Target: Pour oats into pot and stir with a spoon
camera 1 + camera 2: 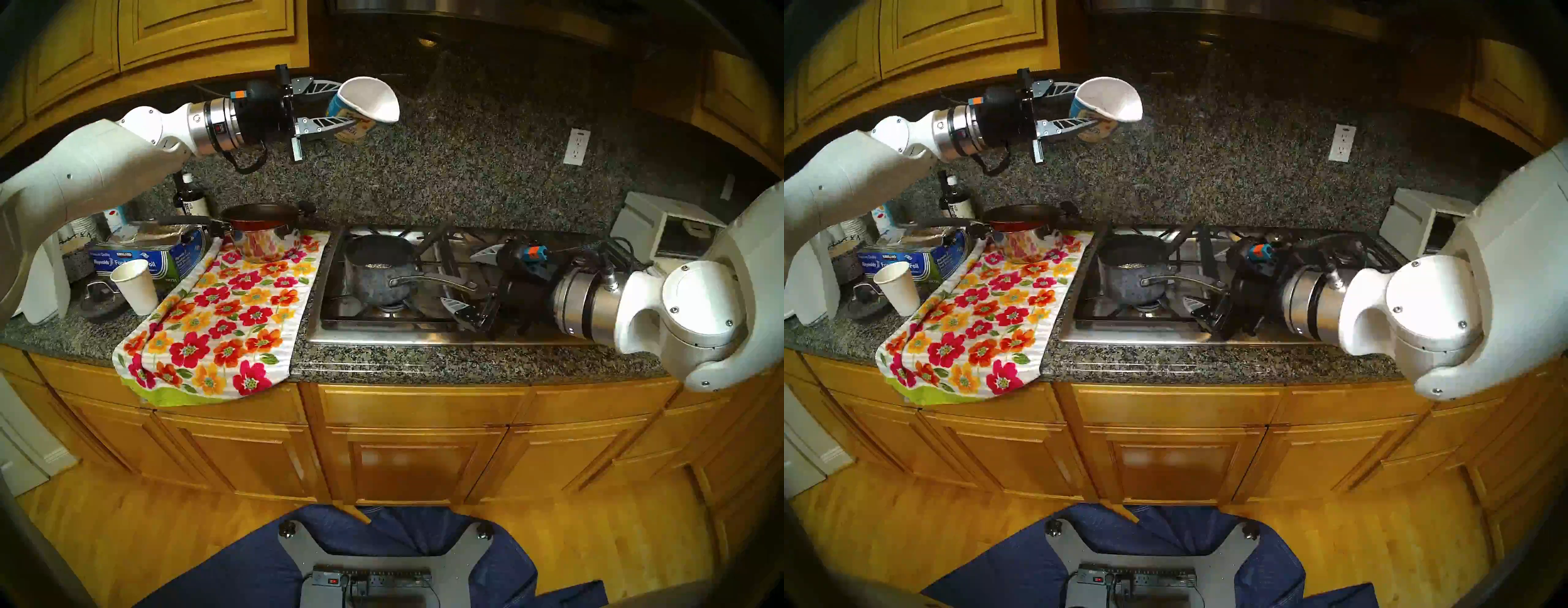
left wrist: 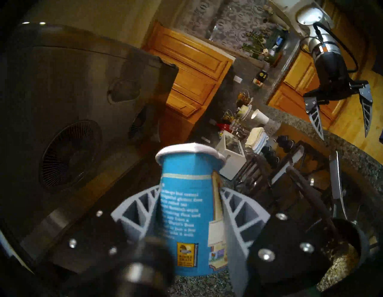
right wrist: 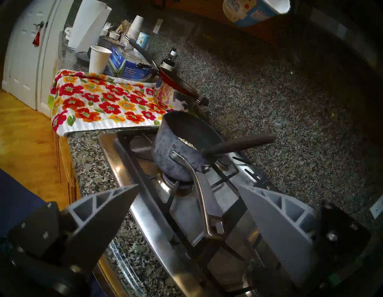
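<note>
**Oats in the pot, spoon waiting to be taken**

The paper cup (image 1: 365,106) is held high above the table (image 1: 424,361) in the left tool (image 1: 343,104), whose fingers are pressed on its blue sides; the rim is squeezed out of round, a sign of how soft and light the cup is. Its white inside looks empty. Pale oats (image 3: 186,142) are seen lying in the bottom of the small speckled pot (image 3: 176,149), which stands on the front-left burner of the stove (image 1: 339,327).

The black spoon (image 3: 240,144) is leaned in the pot, its bowl among the oats and its handle resting on the rim, pointing away over the stove. The right tool (image 3: 186,197) is spread wide and holds nothing, near the tip of the pot's curved handle (image 3: 199,192).

The spoon is judged stiff, thin and light, likely to pivot on the rim if nudged; it is best pinched across the upper handle. The pot, being small, may slide while stirred.
</note>
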Controlling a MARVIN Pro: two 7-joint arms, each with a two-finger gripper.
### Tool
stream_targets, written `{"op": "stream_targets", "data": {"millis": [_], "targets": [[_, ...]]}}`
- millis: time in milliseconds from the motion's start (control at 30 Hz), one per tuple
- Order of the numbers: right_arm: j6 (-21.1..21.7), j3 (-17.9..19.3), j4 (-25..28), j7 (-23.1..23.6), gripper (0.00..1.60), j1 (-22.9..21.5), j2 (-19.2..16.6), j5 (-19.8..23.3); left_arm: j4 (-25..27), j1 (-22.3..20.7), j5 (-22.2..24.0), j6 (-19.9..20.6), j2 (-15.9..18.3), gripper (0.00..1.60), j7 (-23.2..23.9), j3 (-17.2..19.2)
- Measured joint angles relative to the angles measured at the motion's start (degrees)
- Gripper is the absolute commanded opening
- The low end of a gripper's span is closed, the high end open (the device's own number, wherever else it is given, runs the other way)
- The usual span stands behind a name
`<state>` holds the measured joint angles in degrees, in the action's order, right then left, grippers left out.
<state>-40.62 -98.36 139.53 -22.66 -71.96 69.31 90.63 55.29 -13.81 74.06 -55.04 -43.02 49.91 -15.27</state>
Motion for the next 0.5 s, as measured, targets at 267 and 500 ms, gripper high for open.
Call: {"op": "stream_targets", "data": {"millis": [267,500], "targets": [[0.0,0.0,0.0,0.0,1.6,-0.1,0.0,0.0,2.0,3.5,5.9,0.0,3.4,0.56,0.0,1.4],[0.0,0.0,0.0,0.0,1.6,-0.2,0.0,0.0,3.3,6.9,8.8,0.0,6.0,0.56,0.0,2.6]]}}
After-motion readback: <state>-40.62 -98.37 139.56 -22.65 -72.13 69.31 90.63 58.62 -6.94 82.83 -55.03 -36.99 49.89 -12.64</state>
